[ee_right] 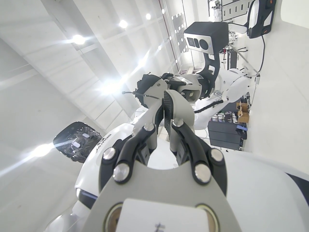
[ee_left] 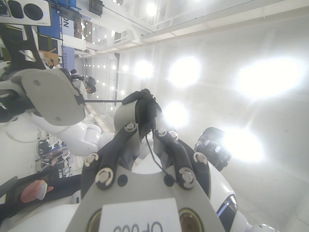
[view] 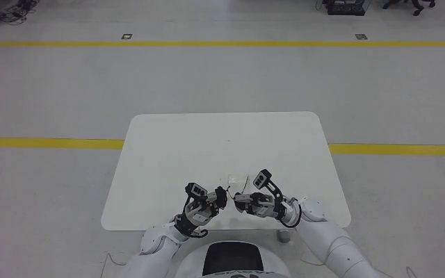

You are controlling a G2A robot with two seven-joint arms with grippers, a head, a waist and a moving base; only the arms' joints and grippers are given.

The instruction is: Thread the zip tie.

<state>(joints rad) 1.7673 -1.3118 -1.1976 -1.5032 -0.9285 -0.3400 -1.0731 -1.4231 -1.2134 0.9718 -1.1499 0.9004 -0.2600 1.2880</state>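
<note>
The zip tie (ee_left: 103, 101), a thin black strap, hangs in the air above the desk's (view: 222, 139) six o'clock edge. The left gripper (ee_left: 141, 100) is clenched on one end. The right gripper (ee_right: 164, 97), at its three o'clock, clamps the other. No closed loop shows, so the threading itself seems not yet done.

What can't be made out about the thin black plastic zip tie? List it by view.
Left wrist view: the thin black plastic zip tie is hidden where the left gripper and right gripper clamp it.
Right wrist view: its protruding end is too small to tell head from tail.
Top view: the tie is too thin to trace.
</note>
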